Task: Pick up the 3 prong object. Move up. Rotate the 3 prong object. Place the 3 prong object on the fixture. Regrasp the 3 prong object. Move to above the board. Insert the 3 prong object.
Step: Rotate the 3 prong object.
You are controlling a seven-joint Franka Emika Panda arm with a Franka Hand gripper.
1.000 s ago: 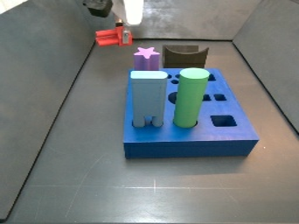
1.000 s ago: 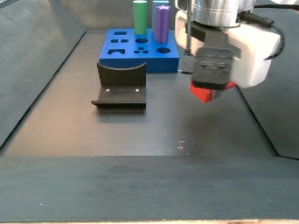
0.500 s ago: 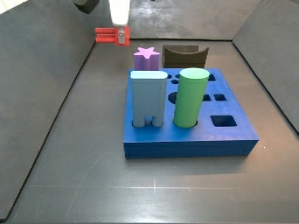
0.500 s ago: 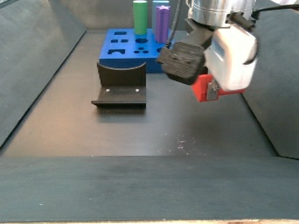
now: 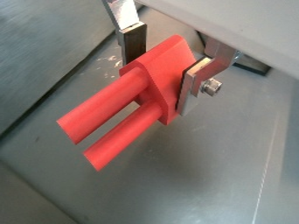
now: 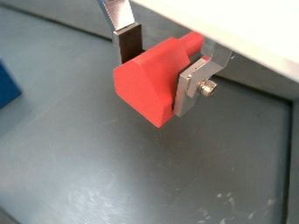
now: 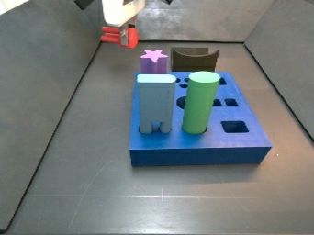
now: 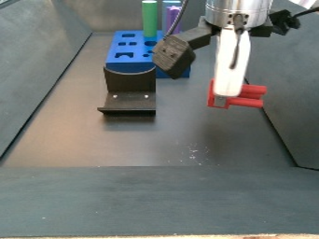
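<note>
My gripper (image 8: 226,91) hangs in the air, shut on the 3 prong object (image 8: 242,96), a bright red block whose prongs point sideways. In both wrist views the silver fingers (image 5: 197,84) clamp the block's thick end (image 6: 156,80), and the prongs (image 5: 114,125) stick out over the dark floor. In a side view the gripper (image 7: 121,30) holds the red piece (image 7: 117,37) high, behind and left of the board (image 7: 227,138). The fixture (image 8: 129,99), a dark block with a scooped top, sits on the floor to the left of the gripper. The fixture (image 7: 194,59) also stands behind the board.
The blue board (image 8: 131,58) carries a green cylinder (image 7: 201,103), a light blue block (image 7: 154,103) and a purple star-topped peg (image 7: 153,61). Several shaped holes (image 7: 233,126) stay open on its right side. Grey walls (image 7: 55,55) enclose the floor.
The gripper has rotated with the red piece in it: the piece lay level before and still does, but its prongs now point another way. The gripper has stayed at about the same height.
</note>
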